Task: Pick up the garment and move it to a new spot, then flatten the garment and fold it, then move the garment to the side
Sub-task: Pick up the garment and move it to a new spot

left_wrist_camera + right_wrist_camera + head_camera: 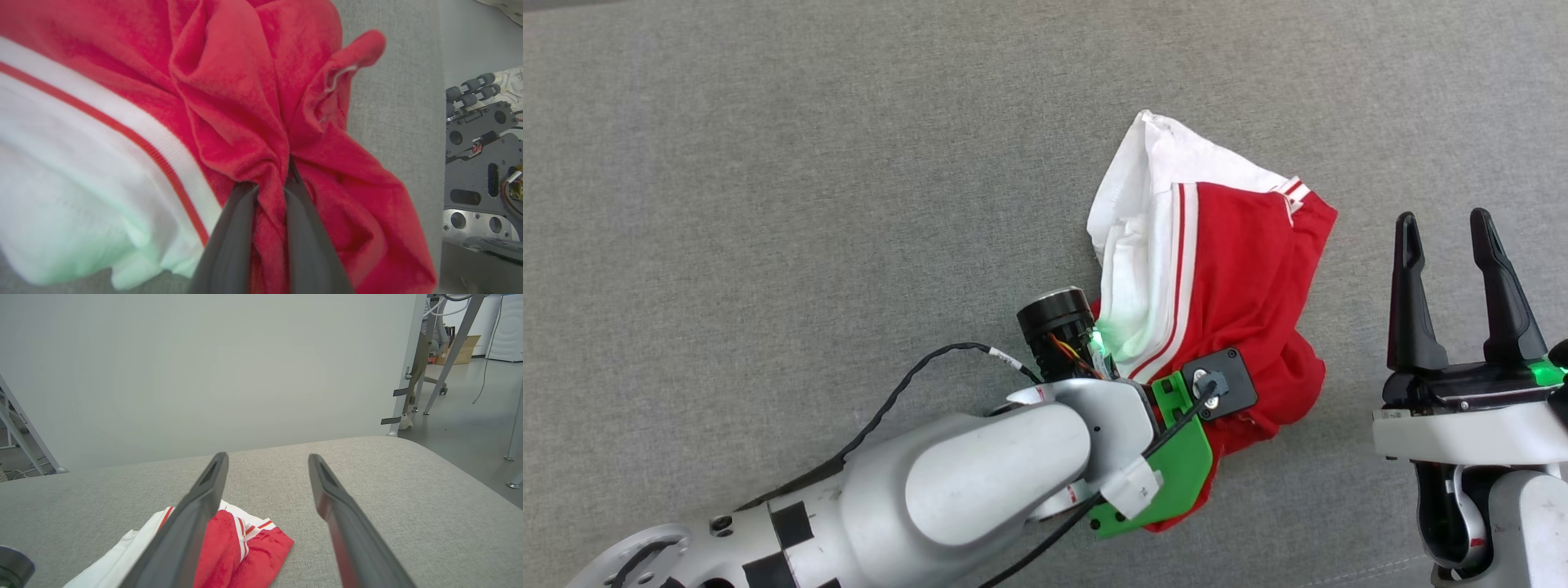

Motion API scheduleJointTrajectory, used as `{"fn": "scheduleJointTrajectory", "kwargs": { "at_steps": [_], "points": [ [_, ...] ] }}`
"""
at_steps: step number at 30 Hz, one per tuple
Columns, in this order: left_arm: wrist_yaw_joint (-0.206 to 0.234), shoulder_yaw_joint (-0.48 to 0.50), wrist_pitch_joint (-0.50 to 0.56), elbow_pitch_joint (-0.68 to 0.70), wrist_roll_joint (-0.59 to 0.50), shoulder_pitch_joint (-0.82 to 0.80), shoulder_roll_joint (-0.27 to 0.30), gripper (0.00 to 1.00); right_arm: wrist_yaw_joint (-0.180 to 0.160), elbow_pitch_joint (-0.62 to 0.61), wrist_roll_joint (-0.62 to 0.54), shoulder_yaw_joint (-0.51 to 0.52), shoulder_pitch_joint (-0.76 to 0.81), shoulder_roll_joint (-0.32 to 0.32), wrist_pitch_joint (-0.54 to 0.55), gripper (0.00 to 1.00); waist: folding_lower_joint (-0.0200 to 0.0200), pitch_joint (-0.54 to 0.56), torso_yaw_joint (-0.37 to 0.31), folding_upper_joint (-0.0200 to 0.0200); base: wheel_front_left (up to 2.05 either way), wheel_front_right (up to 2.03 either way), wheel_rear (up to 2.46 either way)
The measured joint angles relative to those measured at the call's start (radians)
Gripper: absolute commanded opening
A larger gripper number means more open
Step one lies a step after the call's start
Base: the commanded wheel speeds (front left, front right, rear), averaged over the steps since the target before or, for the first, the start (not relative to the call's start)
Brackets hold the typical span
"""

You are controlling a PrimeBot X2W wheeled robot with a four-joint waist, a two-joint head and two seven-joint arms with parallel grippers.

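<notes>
Left jaws are pinched together on a gathered ridge of red cloth. Our left wrist view has the two dark fingers (233,241) nearly meeting, with a fold of the shirt (245,102) squeezed between them. Right jaws stand wide apart and hold nothing.

The shirt (1241,269) lies as a crumpled heap on the grey counter (768,204), right of centre in our head view. Its white sleeve and striped trim are toward the far side, and the red body is bunched toward us. We cannot tell whether any of it is off the counter; most of it looks to rest there.

We judge that we are still early in the task. The shirt is set down and our left jaws are starting to let go, but the flattening, the folding and the move to the side are all left.

Our left arm (996,465) reaches in from the lower left on a diagonal. Its wrist is over the near edge of the heap and covers the jaws from above, so we take the fingers to point down into the cloth. Our right arm (1462,433) sits at the lower right, fingers pointing away from us, just beside the shirt and not touching it. In the right wrist view they hover above the counter with the shirt low and to the left.
</notes>
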State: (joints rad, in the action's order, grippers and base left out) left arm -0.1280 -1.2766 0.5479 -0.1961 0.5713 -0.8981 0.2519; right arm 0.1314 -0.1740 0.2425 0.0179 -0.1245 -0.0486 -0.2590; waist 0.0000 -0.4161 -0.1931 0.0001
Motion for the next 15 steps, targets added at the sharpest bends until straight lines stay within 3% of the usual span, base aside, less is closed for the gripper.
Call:
{"fn": "scheduleJointTrajectory", "kwargs": {
  "at_steps": [1,2,10,15],
  "points": [
    [0.000,-0.001,-0.031,-0.011,0.000,-0.001,-0.001,0.47,0.000,0.001,0.000,0.000,0.000,0.000,0.000,1.00,0.0000,0.001,0.005,0.0000,0.00,0.00,0.00],
    [0.000,-0.002,-0.060,-0.022,-0.002,-0.003,-0.001,1.00,0.000,0.003,0.000,0.000,0.000,0.000,0.000,1.00,0.0000,0.002,0.009,0.0000,0.00,0.00,0.00],
    [0.005,0.029,-0.458,-0.149,-0.021,-0.053,-0.042,1.00,0.000,0.024,-0.020,0.025,0.026,0.000,0.000,1.00,0.0000,0.063,0.048,0.0000,0.00,0.00,0.00],
    [0.082,0.098,-0.623,-0.152,-0.028,-0.045,-0.056,1.00,0.000,0.036,-0.034,0.040,0.063,0.000,0.000,1.00,0.0000,0.119,0.080,0.0000,0.00,0.00,0.00]
  ]
}}
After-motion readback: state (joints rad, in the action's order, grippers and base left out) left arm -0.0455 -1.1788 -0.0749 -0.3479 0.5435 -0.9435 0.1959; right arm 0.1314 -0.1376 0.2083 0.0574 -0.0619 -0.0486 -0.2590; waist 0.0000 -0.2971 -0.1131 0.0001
